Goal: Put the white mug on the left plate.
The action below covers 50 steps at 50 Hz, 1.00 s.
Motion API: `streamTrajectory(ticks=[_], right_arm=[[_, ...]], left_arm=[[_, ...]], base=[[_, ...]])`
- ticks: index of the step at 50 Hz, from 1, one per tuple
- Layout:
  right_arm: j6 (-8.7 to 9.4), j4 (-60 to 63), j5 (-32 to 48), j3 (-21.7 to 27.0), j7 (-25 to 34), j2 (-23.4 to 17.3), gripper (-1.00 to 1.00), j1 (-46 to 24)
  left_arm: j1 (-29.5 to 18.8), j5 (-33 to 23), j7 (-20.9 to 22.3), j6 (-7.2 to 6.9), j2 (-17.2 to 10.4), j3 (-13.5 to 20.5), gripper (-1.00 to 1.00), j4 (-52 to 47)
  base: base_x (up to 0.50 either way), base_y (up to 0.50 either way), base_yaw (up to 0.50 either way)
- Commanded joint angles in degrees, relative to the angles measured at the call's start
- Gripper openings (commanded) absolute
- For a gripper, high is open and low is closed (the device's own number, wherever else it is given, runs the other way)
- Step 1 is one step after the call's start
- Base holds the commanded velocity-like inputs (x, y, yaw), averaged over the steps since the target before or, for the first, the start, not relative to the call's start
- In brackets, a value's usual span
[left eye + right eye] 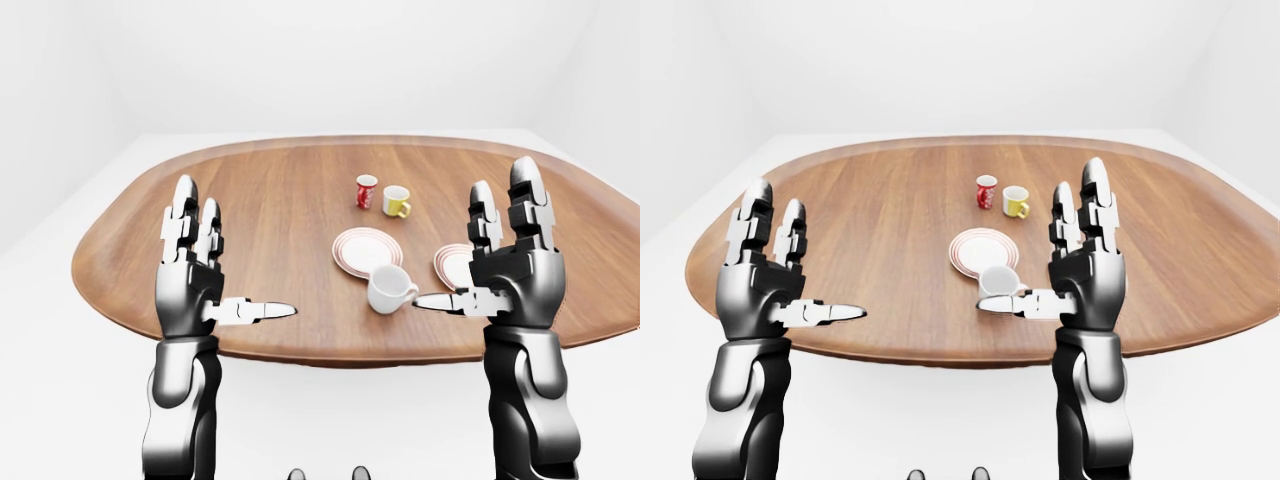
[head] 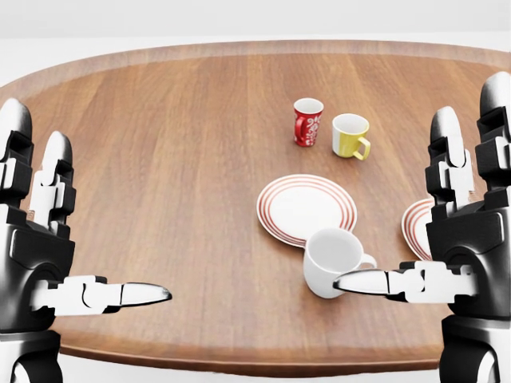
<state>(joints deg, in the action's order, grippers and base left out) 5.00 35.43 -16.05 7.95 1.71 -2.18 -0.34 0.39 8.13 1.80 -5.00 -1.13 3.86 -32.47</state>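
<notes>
The white mug (image 2: 330, 259) stands upright on the wooden table (image 2: 176, 159), handle to the right, just below the lower right rim of the left plate (image 2: 306, 209), which is white with red rings. My right hand (image 2: 435, 199) is open, fingers raised, at the right edge of the head view. Its thumb crosses the picture in front of the mug's lower side, and I cannot tell whether they touch. My left hand (image 2: 80, 219) is open too, at the far left, well apart from the mug.
A second ringed plate (image 2: 415, 227) lies at the right, half hidden behind my right hand. A red patterned mug (image 2: 307, 121) and a yellow mug (image 2: 350, 134) stand side by side above the left plate. The table's near edge (image 2: 239, 359) runs along the bottom.
</notes>
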Motion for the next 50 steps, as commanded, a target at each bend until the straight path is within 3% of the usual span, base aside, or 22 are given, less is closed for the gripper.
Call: streamTrajectory(ticks=[1,50], right_arm=[[0.00,0.14,-0.46,0.06,0.26,0.04,1.00,0.27],[0.00,0.57,-0.49,0.03,0.63,0.04,1.00,0.64]], left_arm=[[0.17,-0.01,0.05,0.00,0.05,-0.06,1.00,0.14],[0.42,0.02,0.10,0.00,0.12,-0.26,1.00,-0.01]], base=[[0.50,0.00,0.00],[0.50,-0.01,0.00]])
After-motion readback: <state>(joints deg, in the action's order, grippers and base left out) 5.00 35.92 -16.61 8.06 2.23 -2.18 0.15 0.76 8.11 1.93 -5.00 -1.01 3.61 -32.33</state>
